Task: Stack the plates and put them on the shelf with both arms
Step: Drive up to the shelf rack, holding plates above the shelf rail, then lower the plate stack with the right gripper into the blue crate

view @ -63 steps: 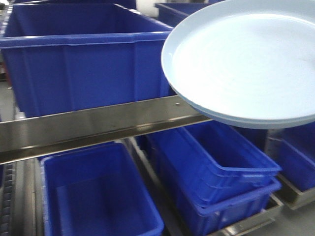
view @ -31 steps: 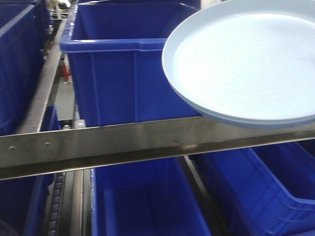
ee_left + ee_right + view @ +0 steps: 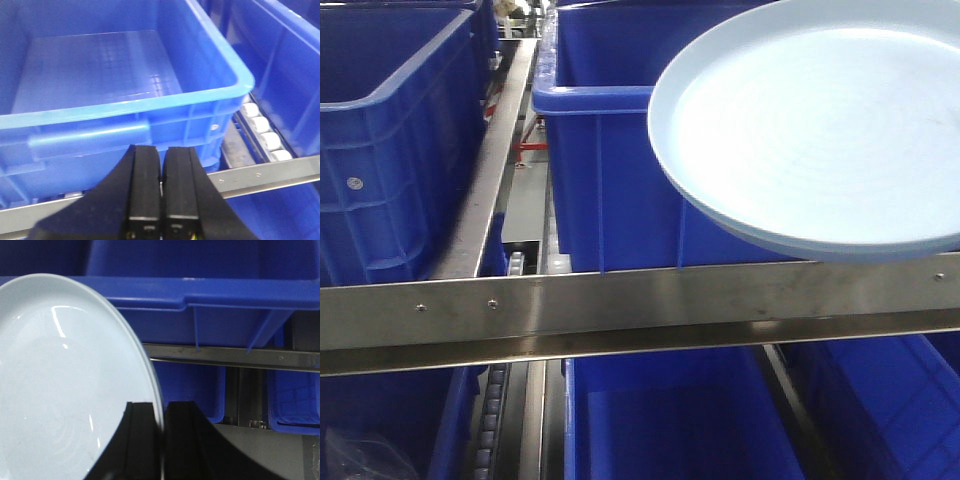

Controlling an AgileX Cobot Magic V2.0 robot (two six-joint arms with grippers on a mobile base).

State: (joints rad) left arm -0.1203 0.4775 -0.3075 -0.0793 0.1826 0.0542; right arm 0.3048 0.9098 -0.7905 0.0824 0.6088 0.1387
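above the shelf rail [image 3: 620, 310], right tool [image 3: 161, 440] clamps plate [image 3: 820, 130] rim; left tool [image 3: 161, 190] together, empty. keep it level.

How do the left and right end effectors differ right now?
The left end effector is shut on nothing, its two black fingers pressed together; the right end effector is clamped on the rim of the round pale blue glossy plate. The left one faces an open blue plastic bin with nothing in it; the right one faces the outer wall of another blue bin. Both have the same black fingers.
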